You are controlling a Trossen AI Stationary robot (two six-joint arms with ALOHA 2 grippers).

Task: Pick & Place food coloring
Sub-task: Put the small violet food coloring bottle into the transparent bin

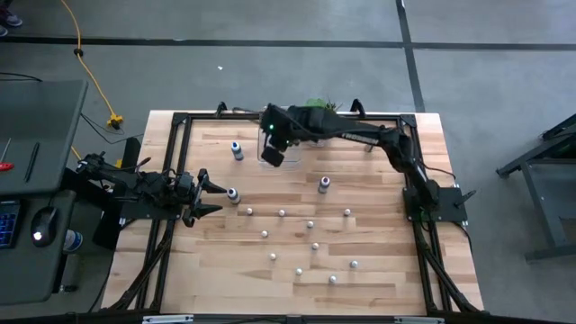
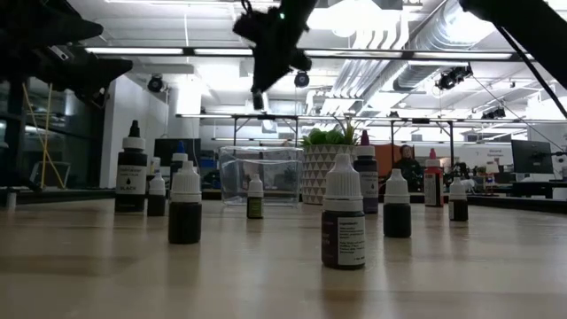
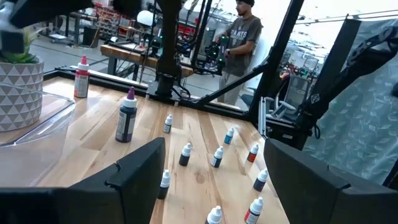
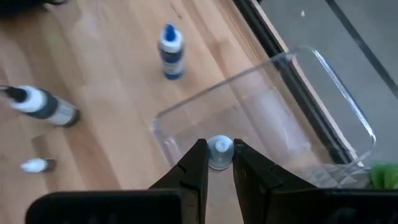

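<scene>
Wooden worktop, left to right: the left gripper [image 1: 211,198] waits spread wide near the left edge; the right gripper [image 4: 219,163] pinches a food coloring bottle [image 4: 219,150] above the clear bin [image 4: 323,106] at the far edge. Judging by the many bottles [image 1: 306,238] standing loose, most remains undone.

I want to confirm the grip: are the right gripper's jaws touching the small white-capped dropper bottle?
Touching. The right wrist view shows the right gripper jaws pressed against both sides of the small white-capped dropper bottle.
</scene>
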